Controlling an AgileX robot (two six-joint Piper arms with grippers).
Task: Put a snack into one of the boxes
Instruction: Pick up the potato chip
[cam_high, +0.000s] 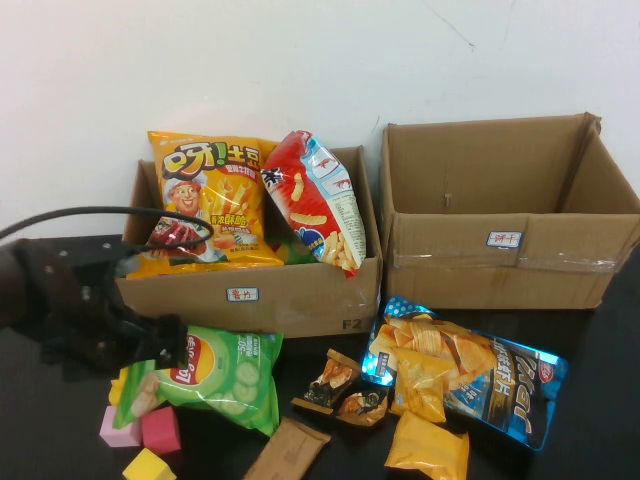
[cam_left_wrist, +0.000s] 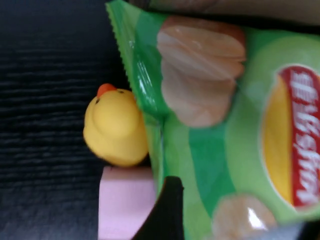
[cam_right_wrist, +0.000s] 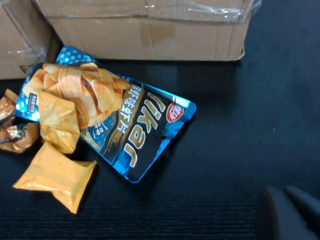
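Observation:
A green chip bag (cam_high: 215, 375) lies on the black table in front of the left box (cam_high: 250, 295), which holds several snack bags. My left gripper (cam_high: 175, 345) sits at the bag's left end. In the left wrist view the gripper (cam_left_wrist: 239, 205) is open, with the green bag (cam_left_wrist: 225, 125) between its spread fingers (cam_left_wrist: 167, 210). The right box (cam_high: 500, 270) looks empty. My right gripper (cam_right_wrist: 285, 195) is out of the high view. It is shut and empty, over bare table near a blue chip bag (cam_right_wrist: 115, 125).
The blue chip bag (cam_high: 480, 375), small orange packets (cam_high: 428, 445), brown packets (cam_high: 340, 385) and a brown bar (cam_high: 288, 450) lie at the front. A yellow duck (cam_left_wrist: 115, 125), pink block (cam_left_wrist: 125, 200), magenta block (cam_high: 160, 428) and yellow block (cam_high: 148, 466) lie beside the green bag.

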